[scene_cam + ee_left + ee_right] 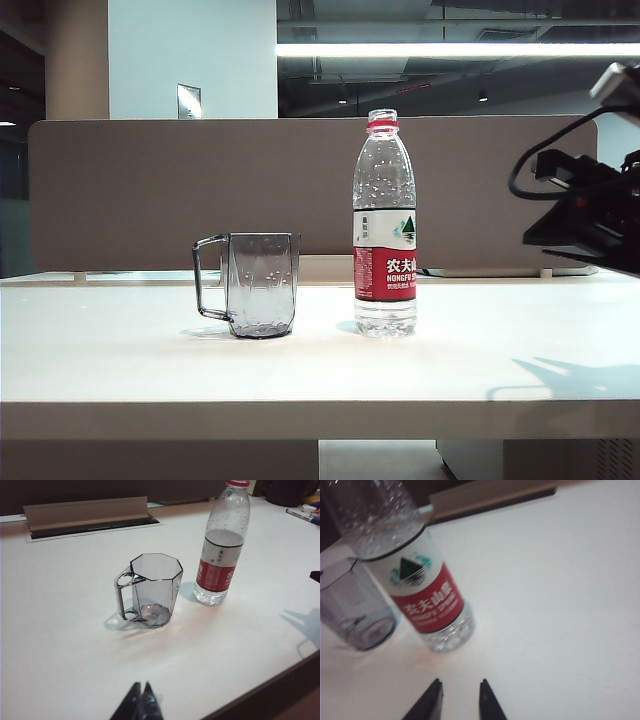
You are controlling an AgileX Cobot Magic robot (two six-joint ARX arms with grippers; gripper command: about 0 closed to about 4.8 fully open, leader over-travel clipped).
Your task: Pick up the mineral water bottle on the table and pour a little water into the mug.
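Here your right hand hangs unclenched and empty near the upright bottle; the mug stands left; your left hand is pinched closed.

Upright uncapped bottle, grey mug beside

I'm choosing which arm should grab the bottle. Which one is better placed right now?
Probably the right. The right gripper is open and faces the bottle close up, nothing between. The left gripper is shut and sits farther back, with the mug nearer than the bottle.
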